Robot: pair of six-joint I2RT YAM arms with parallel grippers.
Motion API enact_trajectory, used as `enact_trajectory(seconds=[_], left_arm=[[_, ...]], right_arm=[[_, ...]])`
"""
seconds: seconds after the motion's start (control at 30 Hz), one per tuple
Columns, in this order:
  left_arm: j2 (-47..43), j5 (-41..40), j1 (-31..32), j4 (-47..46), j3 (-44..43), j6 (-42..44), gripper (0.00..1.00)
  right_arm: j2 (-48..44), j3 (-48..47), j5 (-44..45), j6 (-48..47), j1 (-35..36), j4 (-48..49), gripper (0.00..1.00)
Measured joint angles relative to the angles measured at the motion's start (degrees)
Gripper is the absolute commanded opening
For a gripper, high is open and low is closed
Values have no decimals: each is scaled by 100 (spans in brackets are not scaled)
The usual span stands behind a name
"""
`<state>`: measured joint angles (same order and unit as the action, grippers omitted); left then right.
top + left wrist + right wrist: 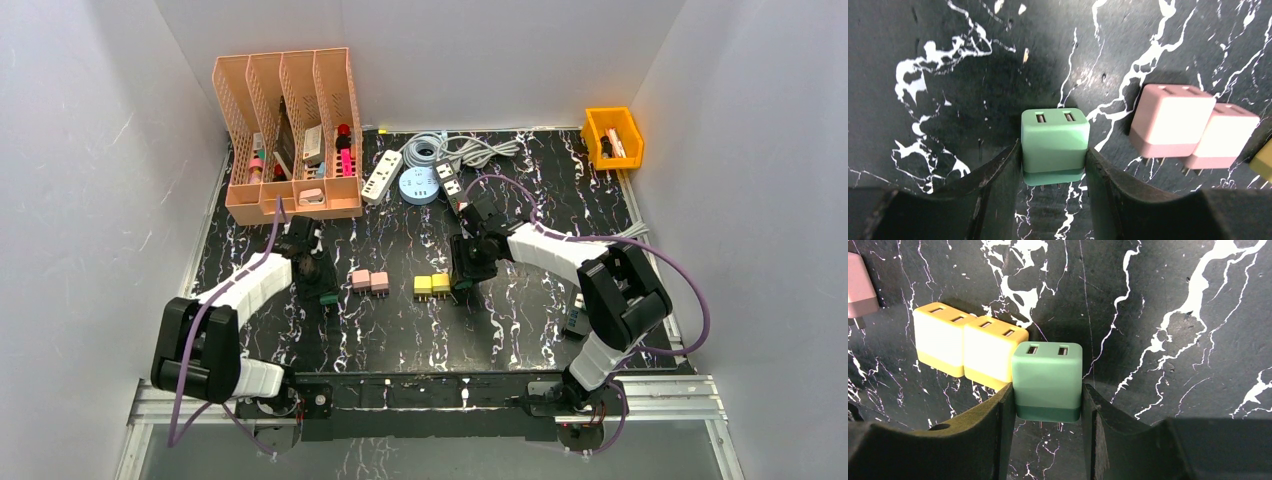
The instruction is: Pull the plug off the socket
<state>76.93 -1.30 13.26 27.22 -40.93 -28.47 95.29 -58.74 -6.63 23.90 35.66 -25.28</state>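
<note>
Your left claw (1053, 150) is clamped on a green plug (1055, 131), one finger pressed to each side, with the USB ports facing away from the wrist. Two pink plugs (1172, 120) lie on the desk (948, 55) just right of that claw. Your right claw (1047, 390) grips a second green plug (1047, 371) the same way, and two yellow plugs (968, 347) sit just left of it. The white strip (381, 175) lies well beyond both claws.
</note>
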Motion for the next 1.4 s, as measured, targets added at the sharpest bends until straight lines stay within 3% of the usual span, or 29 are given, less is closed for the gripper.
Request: enact_trajectory(seconds=[0.43, 1.4], left_arm=[[442, 46, 0, -575, -291, 435, 34], [516, 562, 0, -782, -264, 678, 39]], right_arm=[[2, -2, -4, 125, 37, -26, 38], [133, -2, 455, 393, 74, -181, 49]])
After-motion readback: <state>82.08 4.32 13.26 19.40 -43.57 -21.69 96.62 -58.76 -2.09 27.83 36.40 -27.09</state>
